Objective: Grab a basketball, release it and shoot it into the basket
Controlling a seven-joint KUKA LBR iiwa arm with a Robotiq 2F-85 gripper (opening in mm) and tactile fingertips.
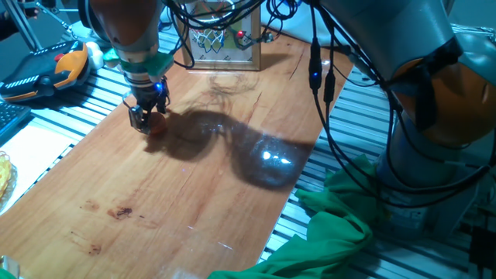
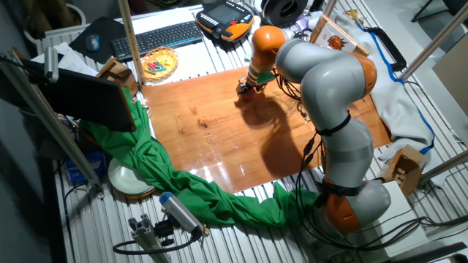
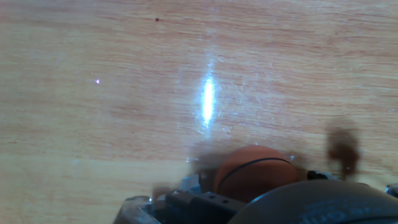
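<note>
The basketball (image 1: pixel 159 125), small and orange with dark seams, rests on the wooden tabletop (image 1: pixel 194 194) at its far left. My gripper (image 1: pixel 142 121) is down at the table surface with its fingers open around the ball. In the hand view the basketball (image 3: pixel 254 170) fills the bottom centre, tucked between dark gripper parts, which hide its lower half. The basket (image 1: pixel 214 38), an orange rim with a white net on a wooden-framed backboard, stands at the far edge, beyond the gripper. From the other side, my gripper (image 2: pixel 247 86) and the basket (image 2: pixel 333 35) also show.
An orange-and-black pendant (image 1: pixel 53 67) lies left of the board. Green cloth (image 1: pixel 333 225) hangs off the near right edge. Black cables (image 1: pixel 322 70) trail over the right side. A keyboard (image 2: pixel 157 36) and a bowl (image 2: pixel 159 63) sit off the left side.
</note>
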